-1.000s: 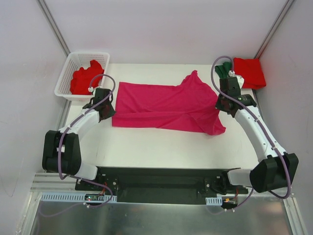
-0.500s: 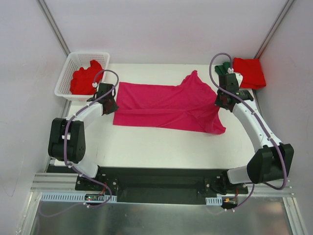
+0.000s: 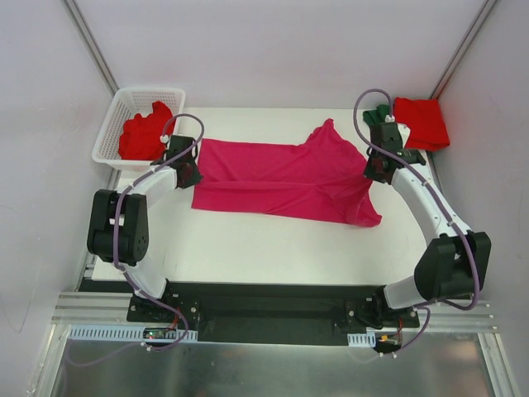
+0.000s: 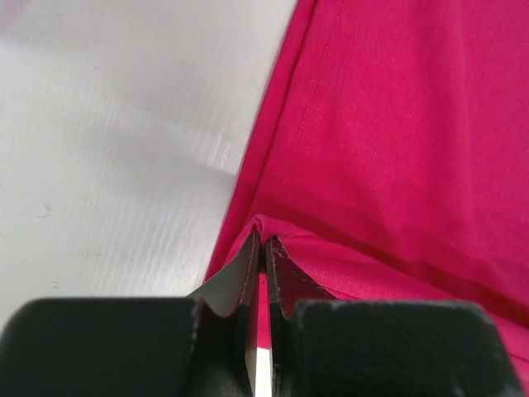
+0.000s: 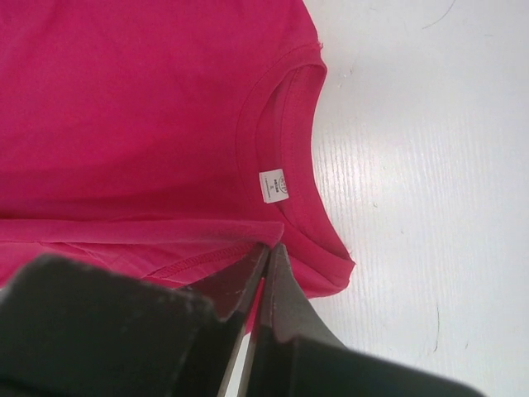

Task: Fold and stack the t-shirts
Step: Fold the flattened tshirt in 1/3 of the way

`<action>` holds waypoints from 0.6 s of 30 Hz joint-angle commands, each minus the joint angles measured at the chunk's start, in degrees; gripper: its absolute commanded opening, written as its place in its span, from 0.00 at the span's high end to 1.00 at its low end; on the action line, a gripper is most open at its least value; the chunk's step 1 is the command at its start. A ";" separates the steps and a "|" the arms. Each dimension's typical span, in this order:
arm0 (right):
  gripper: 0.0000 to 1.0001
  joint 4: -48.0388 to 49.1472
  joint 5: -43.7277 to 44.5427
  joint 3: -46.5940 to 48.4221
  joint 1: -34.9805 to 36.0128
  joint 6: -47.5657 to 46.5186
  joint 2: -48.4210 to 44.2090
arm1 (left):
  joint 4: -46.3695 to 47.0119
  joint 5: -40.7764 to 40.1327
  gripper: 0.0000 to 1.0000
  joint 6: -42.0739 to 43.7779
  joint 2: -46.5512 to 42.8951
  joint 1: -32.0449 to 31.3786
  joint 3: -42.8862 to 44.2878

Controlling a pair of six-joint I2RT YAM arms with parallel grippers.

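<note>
From above, the pink shirt (image 3: 281, 178) lies spread across the middle of the table (image 3: 264, 244), its long axis running left to right. The left gripper (image 3: 192, 171) sits at its left edge and the right gripper (image 3: 376, 169) at its right edge. With 2 ends held like this, the cloth can probably be lifted and folded evenly. There is bare table in front of the shirt for laying a fold. The far side is tighter. The basket (image 3: 103, 150), holding 1 red shirt (image 3: 142, 134), stands just left of the left gripper. A folded red shirt (image 3: 423, 122) and a green shirt (image 3: 379, 116) lie in the far right corner, near the right arm.

At the left wrist, the left gripper (image 4: 263, 241) is clenched on a raised pleat of the shirt (image 4: 388, 124) right at its edge, beside bare table (image 4: 107, 149).

At the right wrist, the right gripper (image 5: 271, 248) is clenched on a folded hem of the shirt (image 5: 124, 107), just below the neckline (image 5: 307, 99) and its label (image 5: 273, 185). Table (image 5: 413, 165) is free to the right.
</note>
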 commanded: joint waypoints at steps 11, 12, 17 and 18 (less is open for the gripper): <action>0.99 2.34 -0.49 6.17 -0.81 -0.23 6.02 | 0.69 0.01 1.00 1.23 3.33 0.85 4.66; 0.99 2.43 -0.58 6.52 -0.81 -0.23 6.38 | 0.69 0.10 1.00 1.23 3.86 0.85 4.92; 0.99 2.61 -1.02 7.67 -0.81 -0.05 8.75 | 0.86 0.19 1.00 1.40 5.26 0.85 6.50; 0.99 2.69 -1.02 8.28 -0.90 0.04 9.54 | 0.95 0.10 1.00 1.49 5.79 0.85 6.77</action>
